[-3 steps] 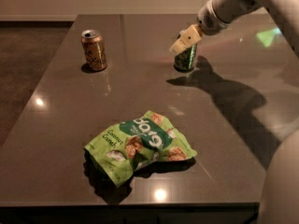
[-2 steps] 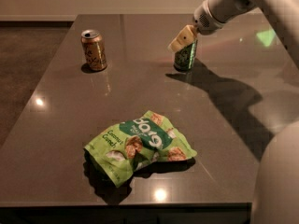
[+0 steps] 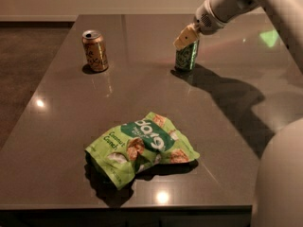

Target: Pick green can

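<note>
camera view has the gripper (image 3: 188, 37) right at the top of the green can (image 3: 186, 56), which stands upright on the dark table (image 3: 222, 141) directly beneath it, its rim hidden behind the gripper's pale tip. from where i stand i cannot tell whether the gripper has closed on the can or only sits against it. the can's base looks planted on the table.

the step in hand, as i judge it, is securing the grasp before any lift. to do it well, the gripper should come down far enough to bracket the can's body rather than pinch at the rim. it should also be centred so the can isn't nudged over, since a slim can tips easily and the polished tabletop would let it slide. then close squarely and lift straight up, with no sideways drag. the orange-gold can (image 3: 95, 51) stands well off to one side of the gripper, and the lime-green snack bag (image 3: 141, 148) lies well apart from it, toward the table's near edge.

as for writing, the green can under the gripper carries pale scribbled lettering i can't make out. the bag has a big white word on a dark green patch, turned away from me and unreadable. its smaller dark script may say "coconut crunch". the orange-gold can's dark markings are too small to read.
</note>
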`<state>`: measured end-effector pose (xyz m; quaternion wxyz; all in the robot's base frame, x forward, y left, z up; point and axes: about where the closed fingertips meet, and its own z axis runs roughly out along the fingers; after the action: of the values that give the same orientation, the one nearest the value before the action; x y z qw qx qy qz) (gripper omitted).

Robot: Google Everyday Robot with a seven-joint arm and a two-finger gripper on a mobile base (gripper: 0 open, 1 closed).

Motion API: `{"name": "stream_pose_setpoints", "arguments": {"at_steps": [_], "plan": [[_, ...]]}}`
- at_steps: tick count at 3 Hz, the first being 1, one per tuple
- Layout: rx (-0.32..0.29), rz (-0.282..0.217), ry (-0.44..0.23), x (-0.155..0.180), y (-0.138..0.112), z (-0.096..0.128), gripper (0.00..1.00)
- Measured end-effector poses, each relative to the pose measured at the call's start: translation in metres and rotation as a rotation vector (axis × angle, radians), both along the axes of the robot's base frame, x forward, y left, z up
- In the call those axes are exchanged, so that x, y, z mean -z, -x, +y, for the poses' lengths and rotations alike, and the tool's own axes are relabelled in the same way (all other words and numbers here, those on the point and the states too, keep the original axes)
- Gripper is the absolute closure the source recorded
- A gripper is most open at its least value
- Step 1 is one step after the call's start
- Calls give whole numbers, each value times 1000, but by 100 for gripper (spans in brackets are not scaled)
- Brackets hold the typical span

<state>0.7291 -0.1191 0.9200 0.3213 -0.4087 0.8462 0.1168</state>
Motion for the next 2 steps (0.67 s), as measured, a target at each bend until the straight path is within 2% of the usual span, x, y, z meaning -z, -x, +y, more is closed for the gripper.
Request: {"name": "stream_pose_setpoints", "arguments": {"at_steps": [1,2], "plan": [[-25,-10,-1,-10,4,1,99],[-79,-46,-9,-39,18,6,100]]}}
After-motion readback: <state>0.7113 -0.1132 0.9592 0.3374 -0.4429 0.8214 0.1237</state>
